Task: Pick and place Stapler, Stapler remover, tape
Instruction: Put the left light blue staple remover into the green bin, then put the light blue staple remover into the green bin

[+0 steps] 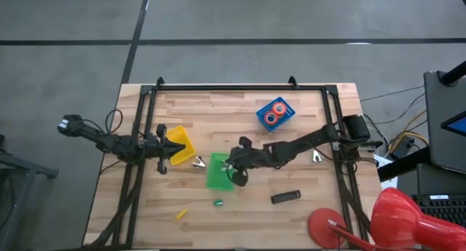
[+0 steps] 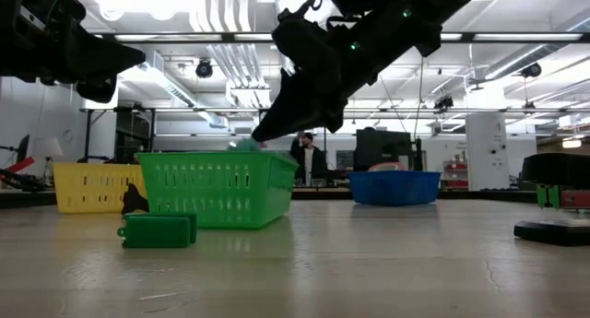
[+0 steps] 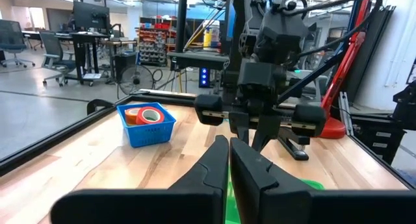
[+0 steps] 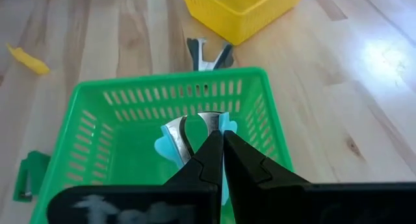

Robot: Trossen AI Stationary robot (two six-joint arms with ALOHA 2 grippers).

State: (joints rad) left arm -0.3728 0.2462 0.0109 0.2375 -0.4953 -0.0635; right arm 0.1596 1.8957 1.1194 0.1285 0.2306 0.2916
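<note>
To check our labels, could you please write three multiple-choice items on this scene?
1. The stapler lies: A in the green basket; B on the table; C in the blue basket.
2. Tape rolls in the blue basket: A two; B none; C five.
3. The right gripper is: A wide open; B shut on a staple remover; C out of view.
B, it lies apart from every basket; A, two rings show; B, fingers pinch it over the green basket, while the left gripper waits by the yellow basket.

Dark jointed arms [image 1: 291, 145], black cables
</note>
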